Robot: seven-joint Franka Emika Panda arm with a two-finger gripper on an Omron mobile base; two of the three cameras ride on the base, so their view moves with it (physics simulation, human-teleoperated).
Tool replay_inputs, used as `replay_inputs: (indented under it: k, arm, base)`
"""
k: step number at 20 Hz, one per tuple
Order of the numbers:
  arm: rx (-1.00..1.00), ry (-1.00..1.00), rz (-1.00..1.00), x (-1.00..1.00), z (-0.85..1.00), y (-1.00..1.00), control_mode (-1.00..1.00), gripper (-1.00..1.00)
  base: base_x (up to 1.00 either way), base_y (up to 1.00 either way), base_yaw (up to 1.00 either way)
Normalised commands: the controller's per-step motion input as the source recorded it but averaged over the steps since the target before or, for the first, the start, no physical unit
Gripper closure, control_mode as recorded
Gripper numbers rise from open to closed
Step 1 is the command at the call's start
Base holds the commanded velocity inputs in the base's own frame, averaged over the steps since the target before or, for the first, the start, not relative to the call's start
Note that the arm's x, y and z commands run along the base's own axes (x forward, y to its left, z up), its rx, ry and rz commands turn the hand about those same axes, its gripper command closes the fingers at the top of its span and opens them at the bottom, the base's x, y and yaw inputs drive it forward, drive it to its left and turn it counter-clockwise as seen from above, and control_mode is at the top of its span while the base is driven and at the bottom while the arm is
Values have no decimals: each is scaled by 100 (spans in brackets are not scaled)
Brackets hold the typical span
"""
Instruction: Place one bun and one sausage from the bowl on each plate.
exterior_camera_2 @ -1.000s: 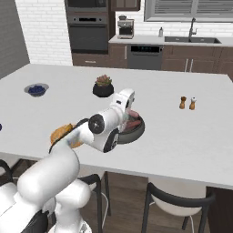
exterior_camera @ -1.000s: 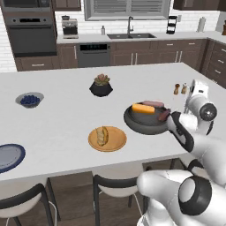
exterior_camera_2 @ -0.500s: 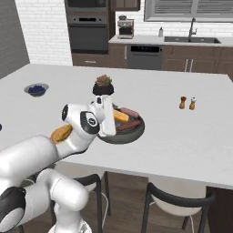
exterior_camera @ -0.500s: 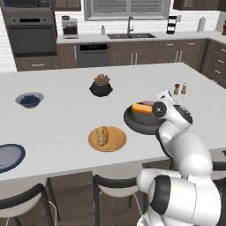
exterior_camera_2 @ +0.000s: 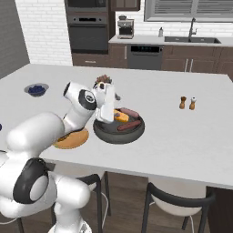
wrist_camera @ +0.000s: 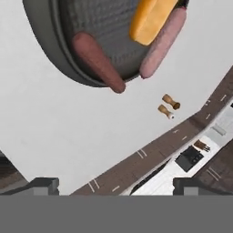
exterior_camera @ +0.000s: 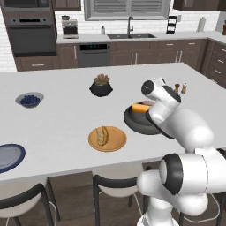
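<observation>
The white arm rises from the near edge of the worktop (exterior_camera: 66,114), bends forward at the elbow and carries the tool (exterior_camera_2: 106,119) tipped sideways to the right over the far-left side of the bowl (exterior_camera_2: 119,132); its jaws stand wide and hold nothing. Near the front edge lies the orange-tan plate (exterior_camera: 107,138) with one bun (exterior_camera: 102,135) on it, and at the far left edge the dark blue plate (exterior_camera: 8,157). In the bowl lie a yellow bun (wrist_camera: 150,18), a dark sausage (wrist_camera: 98,62) and a paler sausage (wrist_camera: 164,42). Beyond stand two shakers (exterior_camera_2: 187,103), a plant pot (exterior_camera: 101,86) and a blueberry bowl (exterior_camera: 29,99).
</observation>
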Motion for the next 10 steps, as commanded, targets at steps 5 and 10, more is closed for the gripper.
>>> replay_inputs:
  k: [5, 10]
  arm:
    - [40, -5, -32, 64, 27, 0, -100, -100]
    - [78, -47, -34, 6, -74, -54, -100, -100]
  base:
    - [0, 0, 0]
    - [0, 0, 0]
